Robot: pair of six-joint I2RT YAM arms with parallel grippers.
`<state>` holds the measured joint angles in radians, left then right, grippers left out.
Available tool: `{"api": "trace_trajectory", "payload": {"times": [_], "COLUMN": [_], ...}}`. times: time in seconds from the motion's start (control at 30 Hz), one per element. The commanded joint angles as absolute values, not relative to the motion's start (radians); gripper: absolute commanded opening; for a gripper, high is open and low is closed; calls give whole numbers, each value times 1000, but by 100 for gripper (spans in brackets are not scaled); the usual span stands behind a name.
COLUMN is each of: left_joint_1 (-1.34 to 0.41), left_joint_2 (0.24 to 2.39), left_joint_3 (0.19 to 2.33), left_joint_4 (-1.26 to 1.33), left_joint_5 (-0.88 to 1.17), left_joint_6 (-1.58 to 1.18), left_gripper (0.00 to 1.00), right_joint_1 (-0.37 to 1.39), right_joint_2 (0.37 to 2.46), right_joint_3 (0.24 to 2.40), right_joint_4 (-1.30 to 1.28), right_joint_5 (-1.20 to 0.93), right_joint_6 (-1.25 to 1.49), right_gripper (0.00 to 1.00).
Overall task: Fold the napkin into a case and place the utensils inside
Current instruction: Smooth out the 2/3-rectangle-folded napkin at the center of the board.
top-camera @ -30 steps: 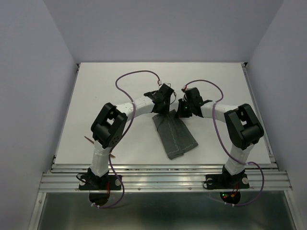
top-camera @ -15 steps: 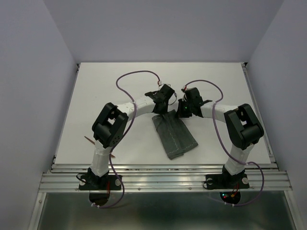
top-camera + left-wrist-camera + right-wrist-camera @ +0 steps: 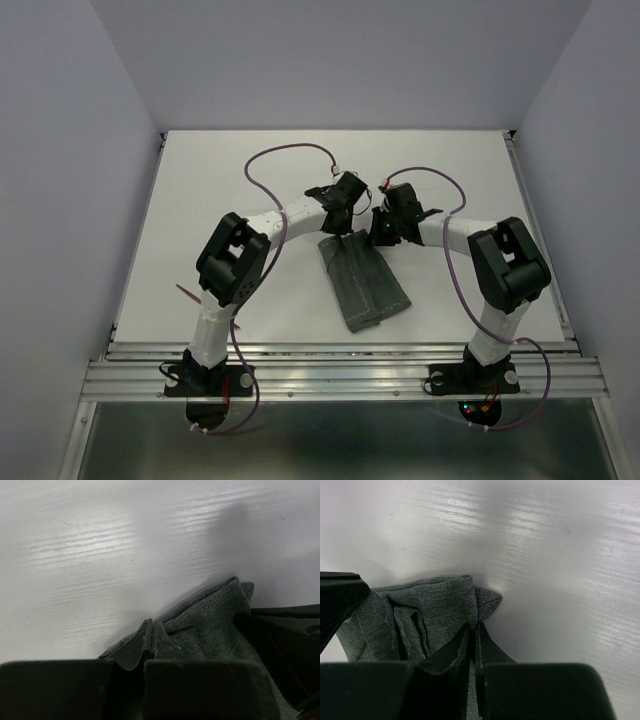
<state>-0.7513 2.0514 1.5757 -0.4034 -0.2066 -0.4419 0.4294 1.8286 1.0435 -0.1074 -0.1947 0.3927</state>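
Napkin (image 3: 365,285) far edge tight in L claw (image 3: 151,639) + R claw (image 3: 473,641); bare table (image 3: 230,170) beyond.

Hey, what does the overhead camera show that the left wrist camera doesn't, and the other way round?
Only the overhead view: the whole folded napkin down to its near end, both arms with their purple cables, and a thin copper-brown utensil near the table's left edge. Only the left wrist view: a close look at the left hand shut on a raised fold of the cloth. Both: the napkin's far end, the white table, and the right hand close beside the left one.
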Motion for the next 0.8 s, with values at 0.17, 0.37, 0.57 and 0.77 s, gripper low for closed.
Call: {"api": "trace_trajectory", "payload": {"times": [0.17, 0.37, 0.57, 0.77], "left_joint_1": [-756, -758, -759, -759], "left_joint_2": [2098, 2085, 2043, 1979], "left_joint_3": [1649, 1652, 1654, 1652], "left_joint_4": [-419, -425, -426, -428], "left_joint_5": [-173, -179, -173, -167], "left_joint_6": [-423, -428, -436, -448], "left_gripper": [0, 32, 44, 44], "right_joint_1": [443, 443, 497, 560], "right_joint_2": [1706, 1597, 1496, 1473], "right_joint_3": [1009, 1000, 974, 948], "right_joint_4": [-187, -201, -212, -195], "right_joint_5": [-123, -92, -69, -66], "right_joint_6": [411, 446, 492, 541], "right_gripper": [26, 37, 37, 34]}}
